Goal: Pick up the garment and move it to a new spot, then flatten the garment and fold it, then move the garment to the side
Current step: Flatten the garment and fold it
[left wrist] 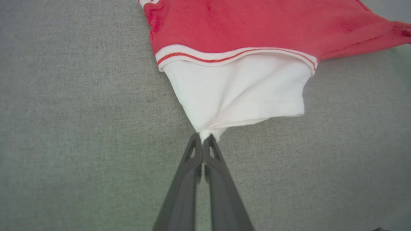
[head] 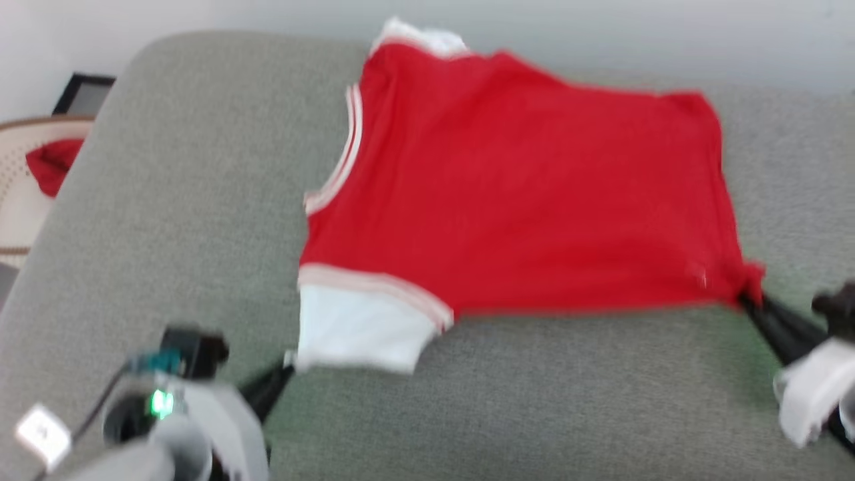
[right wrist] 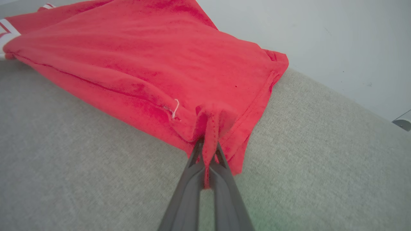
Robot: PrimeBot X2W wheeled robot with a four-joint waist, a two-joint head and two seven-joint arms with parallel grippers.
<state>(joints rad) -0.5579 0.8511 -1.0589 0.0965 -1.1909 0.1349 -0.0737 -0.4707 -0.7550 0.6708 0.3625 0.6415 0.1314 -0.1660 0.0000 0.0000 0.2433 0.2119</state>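
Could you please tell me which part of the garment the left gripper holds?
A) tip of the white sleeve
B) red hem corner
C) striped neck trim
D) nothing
A: the left gripper has its jaws shut on the bunched tip of the white sleeve of the garment; the right gripper pinches the red hem corner.

- garment (head: 521,187): bright red body, white sleeve (left wrist: 237,93), white trim (left wrist: 199,53) with a thin red stripe
- cushion (head: 167,167): plain grey weave
- left pincer (left wrist: 202,138) and right pincer (right wrist: 207,150): dark grey
- basket (head: 17,194): cream, holding a red cloth (head: 53,164)
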